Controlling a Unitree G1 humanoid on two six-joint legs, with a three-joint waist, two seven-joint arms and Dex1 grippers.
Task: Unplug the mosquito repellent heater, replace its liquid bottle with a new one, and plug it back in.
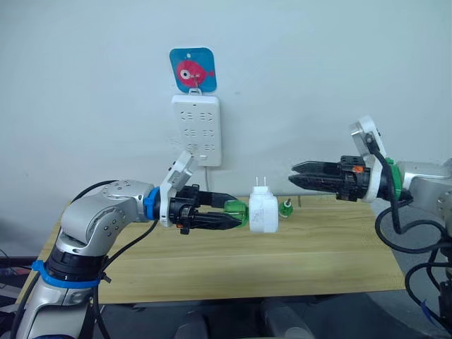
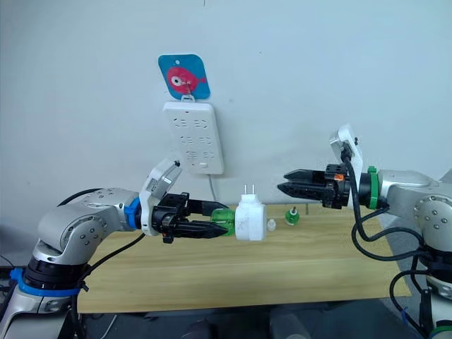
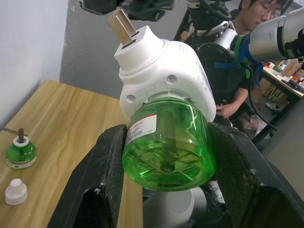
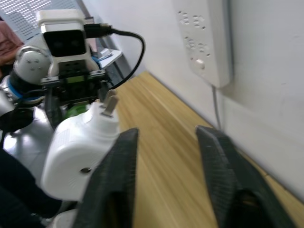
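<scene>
Heater (image 1: 263, 212) held in mid-air above the wooden table (image 1: 318, 247), unplugged, prongs up, smooth white rounded shell. Left gripper (image 1: 233, 220) clamped on the glossy green bottle (image 3: 166, 147) screwed into its base. Right gripper (image 1: 296, 175) parted, empty, just beside and slightly above the heater. Second green bottle (image 1: 287, 207) standing on the table, power strip (image 1: 197, 130) on the wall behind.

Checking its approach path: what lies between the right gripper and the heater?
Nothing: open air separates the right gripper from the heater in the left eye view.
</scene>
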